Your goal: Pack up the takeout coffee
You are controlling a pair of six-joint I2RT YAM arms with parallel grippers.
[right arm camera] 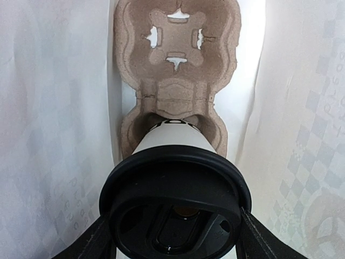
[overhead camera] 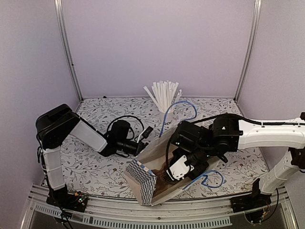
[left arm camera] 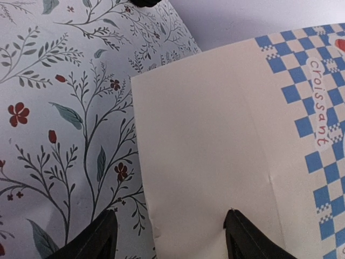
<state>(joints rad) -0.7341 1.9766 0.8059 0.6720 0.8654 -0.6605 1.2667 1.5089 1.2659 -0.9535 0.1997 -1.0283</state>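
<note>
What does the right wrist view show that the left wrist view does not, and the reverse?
Only the right wrist view: the coffee cup with its black lid, held in the right gripper, its base in a brown cardboard cup tray. Only the left wrist view: the flowered tablecloth and the word croissant. Both: the white paper bag, inside on the right, outside on the left.

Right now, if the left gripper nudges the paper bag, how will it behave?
The paper bag probably won't slide easily: it holds the cup tray and the coffee cup, which is in the right gripper. Its walls seem thin, with light showing through in the right wrist view, so they would likely buckle rather than push stiffly.
</note>
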